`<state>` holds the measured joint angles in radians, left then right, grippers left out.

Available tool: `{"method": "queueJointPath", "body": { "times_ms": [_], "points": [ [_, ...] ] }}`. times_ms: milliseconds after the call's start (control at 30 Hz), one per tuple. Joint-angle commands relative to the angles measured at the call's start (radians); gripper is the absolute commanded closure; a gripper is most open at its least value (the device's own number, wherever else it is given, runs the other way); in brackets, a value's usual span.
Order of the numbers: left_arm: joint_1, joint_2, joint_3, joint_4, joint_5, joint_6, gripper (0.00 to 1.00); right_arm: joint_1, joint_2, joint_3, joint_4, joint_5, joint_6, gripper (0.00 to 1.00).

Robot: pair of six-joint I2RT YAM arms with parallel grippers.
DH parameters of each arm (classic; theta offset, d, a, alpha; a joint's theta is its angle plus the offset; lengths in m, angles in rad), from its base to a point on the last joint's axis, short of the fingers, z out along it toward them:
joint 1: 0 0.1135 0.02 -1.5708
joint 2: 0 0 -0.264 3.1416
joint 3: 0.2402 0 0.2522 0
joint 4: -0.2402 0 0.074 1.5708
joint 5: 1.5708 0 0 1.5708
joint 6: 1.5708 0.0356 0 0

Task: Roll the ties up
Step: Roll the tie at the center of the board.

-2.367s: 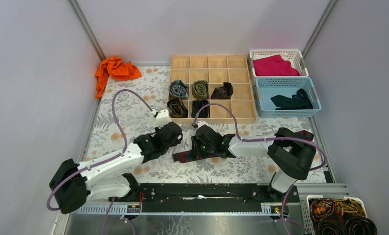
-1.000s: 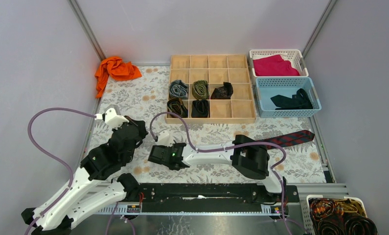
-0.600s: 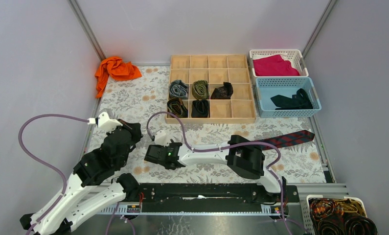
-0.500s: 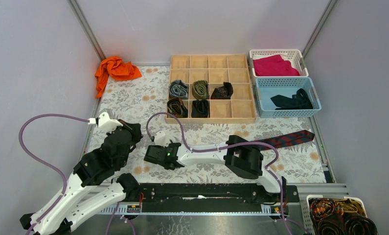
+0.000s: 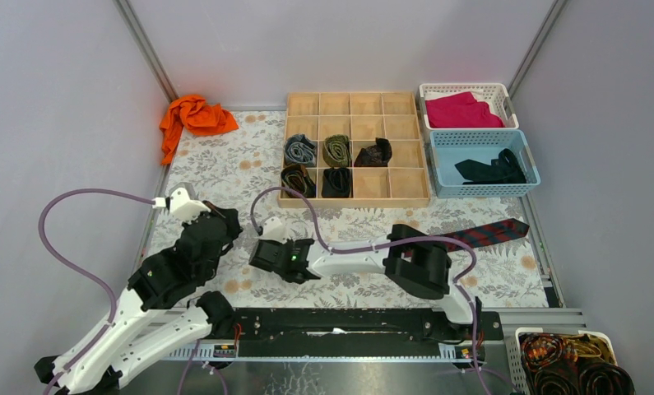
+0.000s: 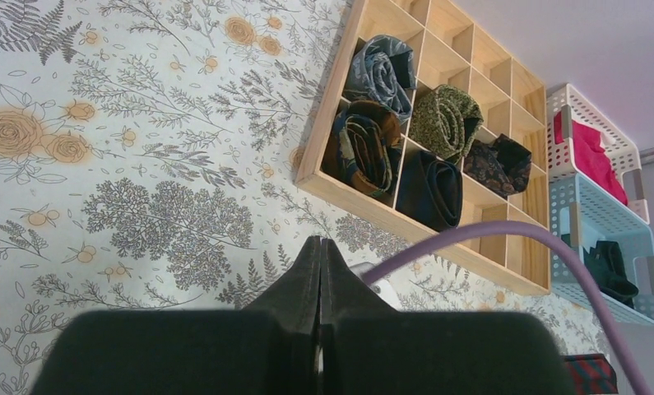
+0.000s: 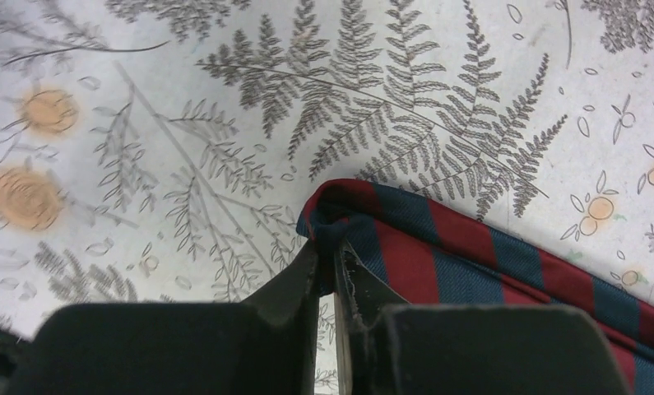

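Observation:
The navy tie with red stripes (image 5: 489, 233) lies stretched across the mat, its wide end at the right, its middle hidden under my right arm. My right gripper (image 5: 263, 252) is shut on its narrow end (image 7: 364, 216), low over the mat at centre left. My left gripper (image 5: 227, 220) is shut and empty, just left of it; in the left wrist view its fingertips (image 6: 320, 247) are pressed together. Rolled ties sit in the wooden organizer (image 5: 405, 198): grey-blue (image 5: 300, 150), olive (image 5: 336, 150), brown (image 5: 297, 180), black (image 5: 336, 182).
A dark patterned coil (image 5: 374, 153) fills another organizer cell. A blue basket (image 5: 527, 183) holds a black tie (image 5: 492, 169); a white basket (image 5: 504, 92) holds magenta cloth. Orange cloth (image 5: 193, 117) lies far left. A bin of coiled straps (image 5: 572, 364) stands at near right.
My right gripper has moved leftward and just closed on the striped tie's narrow end. My left arm has pulled back to the left. In the last half second both shifted only slightly.

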<state>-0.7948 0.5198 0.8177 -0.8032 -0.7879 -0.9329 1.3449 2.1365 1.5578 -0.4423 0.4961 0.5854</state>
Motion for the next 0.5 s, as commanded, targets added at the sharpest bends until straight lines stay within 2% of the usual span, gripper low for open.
{"method": "queueJointPath", "body": {
  "times_ms": [0,133,300,467],
  "points": [
    [0.000,0.035,-0.011,-0.004,-0.029,-0.007,1.00,-0.019,-0.153,-0.090,0.187,-0.077,-0.105,0.87],
    [0.000,0.092,-0.011,0.035,-0.011,0.000,1.00,-0.104,-0.260,-0.226,0.330,-0.283,-0.095,0.91],
    [0.000,0.164,-0.022,0.126,0.027,0.029,1.00,-0.236,-0.362,-0.475,0.631,-0.602,-0.038,0.95],
    [0.000,0.263,-0.033,0.239,0.082,0.062,1.00,-0.336,-0.402,-0.623,0.800,-0.804,0.018,0.95]
  ]
}}
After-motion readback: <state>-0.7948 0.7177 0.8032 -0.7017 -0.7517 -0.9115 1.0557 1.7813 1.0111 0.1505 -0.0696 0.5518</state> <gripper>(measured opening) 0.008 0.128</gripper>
